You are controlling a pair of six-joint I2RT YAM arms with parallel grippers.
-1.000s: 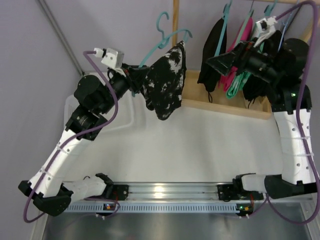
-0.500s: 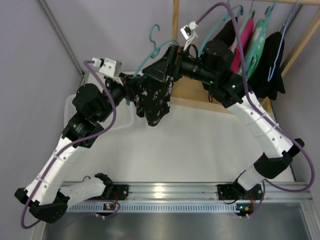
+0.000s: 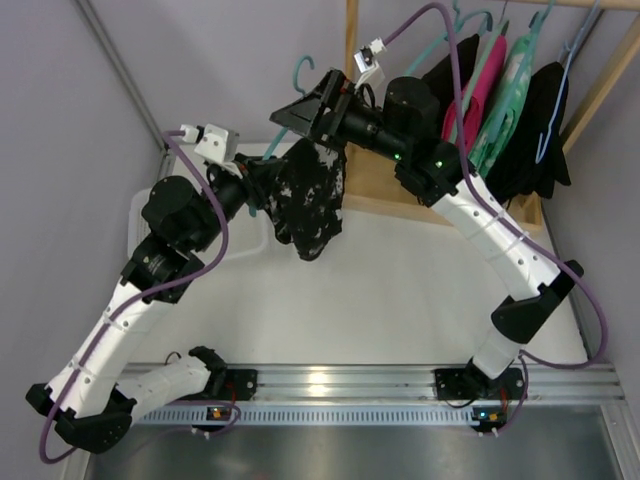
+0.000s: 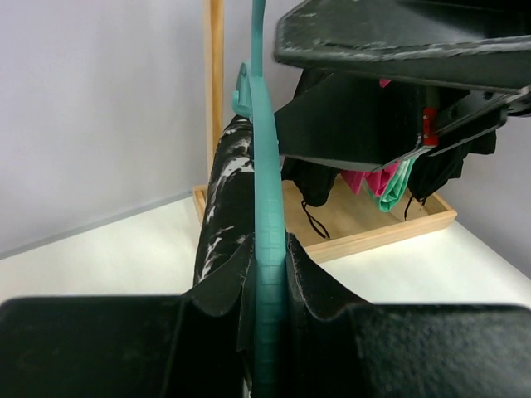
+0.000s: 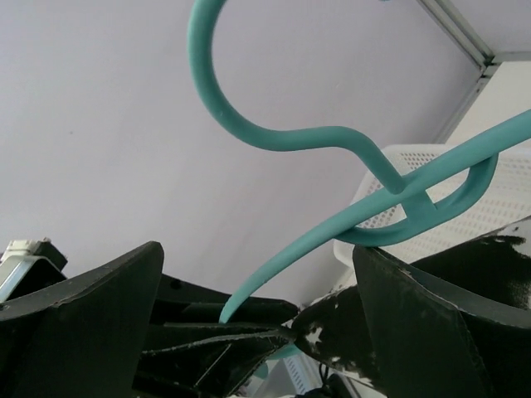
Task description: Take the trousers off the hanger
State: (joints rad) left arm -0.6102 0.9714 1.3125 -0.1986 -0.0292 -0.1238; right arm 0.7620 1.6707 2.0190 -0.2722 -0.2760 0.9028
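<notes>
The trousers (image 3: 310, 195), black with white splotches, hang draped over the teal hanger (image 3: 300, 70) above the table's far left. My left gripper (image 3: 256, 185) is shut on the hanger's lower bar; the left wrist view shows the teal bar (image 4: 265, 249) pinched between both fingers, with the trousers (image 4: 222, 199) just behind. My right gripper (image 3: 305, 103) is open and sits at the hanger's top, by the hook. In the right wrist view the hook (image 5: 249, 124) curves above the open gripper (image 5: 257, 319), with a fold of the trousers (image 5: 489, 265) at its right finger.
A wooden rack (image 3: 351, 40) with a tray base (image 3: 400, 195) stands at the back. Black, pink and green garments (image 3: 500, 100) hang on it on teal hangers. A white perforated basket (image 3: 150, 215) lies at the far left, under my left arm.
My right arm swung left from the rack's garments to the top of the held hanger. My left gripper kept hold and shifted the hanger and trousers slightly left.
</notes>
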